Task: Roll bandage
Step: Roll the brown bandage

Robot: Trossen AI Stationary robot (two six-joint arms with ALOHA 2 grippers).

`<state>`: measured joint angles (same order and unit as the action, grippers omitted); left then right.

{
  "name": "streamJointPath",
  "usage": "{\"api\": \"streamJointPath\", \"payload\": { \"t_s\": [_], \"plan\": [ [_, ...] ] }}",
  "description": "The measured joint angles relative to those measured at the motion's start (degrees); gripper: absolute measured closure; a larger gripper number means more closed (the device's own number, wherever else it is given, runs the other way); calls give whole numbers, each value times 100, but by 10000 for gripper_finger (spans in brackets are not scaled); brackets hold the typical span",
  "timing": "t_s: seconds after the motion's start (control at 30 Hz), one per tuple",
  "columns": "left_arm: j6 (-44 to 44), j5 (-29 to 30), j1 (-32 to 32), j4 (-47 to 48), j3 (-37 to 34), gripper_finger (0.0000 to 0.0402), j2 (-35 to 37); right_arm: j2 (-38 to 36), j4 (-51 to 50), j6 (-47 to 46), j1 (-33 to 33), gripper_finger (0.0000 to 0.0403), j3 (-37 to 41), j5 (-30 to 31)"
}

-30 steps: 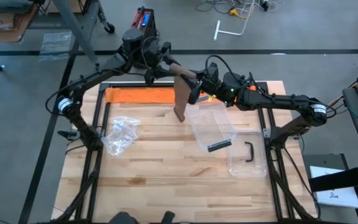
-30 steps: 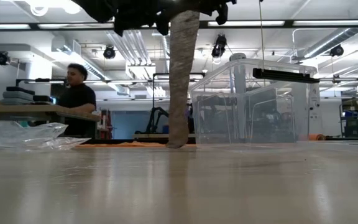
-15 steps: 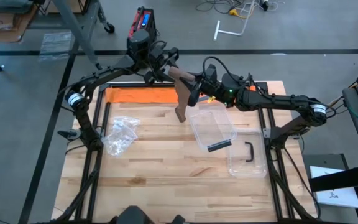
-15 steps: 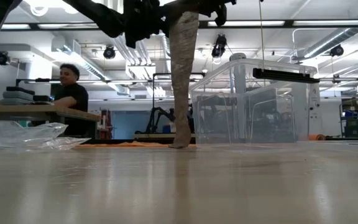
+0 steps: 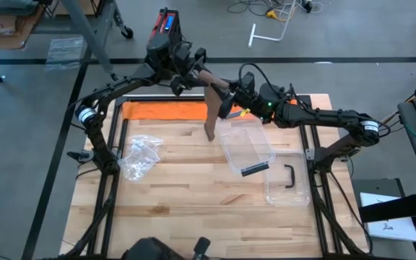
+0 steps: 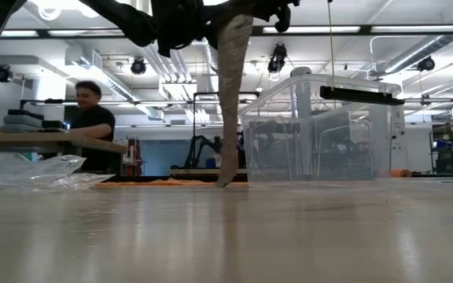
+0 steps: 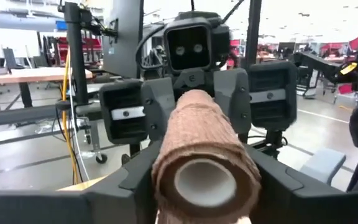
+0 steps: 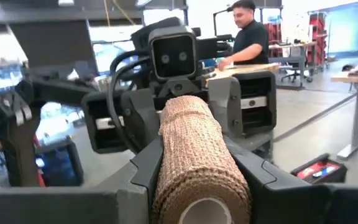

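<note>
A tan bandage roll [image 5: 212,81] is held high above the far middle of the table between my two grippers. My left gripper [image 5: 196,72] is shut on its far left end, my right gripper [image 5: 228,96] on its near right end. The roll shows end-on in the left wrist view [image 7: 201,155] and the right wrist view [image 8: 194,155]. A loose strip [image 6: 230,94] hangs from the roll, and its lower end [image 6: 224,181] touches the table. My left gripper pinches one end of the roll [image 7: 166,163] between its two fingers [image 7: 135,180], which lie along the roll's sides. The roll is about level and clear of the table. My right gripper pinches the roll's other end [image 8: 166,168] between its two fingers [image 8: 257,174], coming from the opposite side, facing my left gripper.
A clear plastic box [image 5: 248,148] stands right of the strip, with its lid [image 5: 287,182] beside it. A crumpled clear bag [image 5: 139,155] lies at the left. An orange cloth [image 5: 161,110] lies along the far edge. A person [image 6: 93,118] is beyond the table.
My left gripper has gone a little toward the table's far edge and has turned about the roll. The roll's left end has gone with it. The hanging strip has swung slightly and now looks narrower toward its lower end, which stays on the table.
</note>
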<state>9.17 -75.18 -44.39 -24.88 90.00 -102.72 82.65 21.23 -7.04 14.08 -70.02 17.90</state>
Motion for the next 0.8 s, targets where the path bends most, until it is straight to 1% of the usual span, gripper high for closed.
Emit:
{"api": "streamJointPath", "payload": {
  "t_s": [0.1,0.23,0.33,0.47,0.6,0.7,0.73,0.8],
  "plan": [
    [-105,-524,-27,-178,2,249,22,11,137,-358,2,284,2,-385],
    [-133,-845,2,-247,2,257,148,13,254,-683,-35,284,2,-617],
    [-142,-1055,98,-226,-15,245,266,13,333,-931,-88,284,2,-752],
    [-261,-1252,139,-231,-142,208,582,7,596,-1120,-218,284,0,-1022],
    [-416,-1136,133,-149,-541,163,1039,-10,666,-1100,-339,285,0,-1073],
    [-603,-913,138,-117,-1044,137,1506,-13,625,-1100,-398,286,0,-1117],
    [-666,-760,158,-107,-1246,132,1673,-13,593,-1077,-418,286,0,-1137],
    [-716,-262,232,-113,-1599,126,1955,-15,548,-935,-444,286,0,-1161]
  ]
}}
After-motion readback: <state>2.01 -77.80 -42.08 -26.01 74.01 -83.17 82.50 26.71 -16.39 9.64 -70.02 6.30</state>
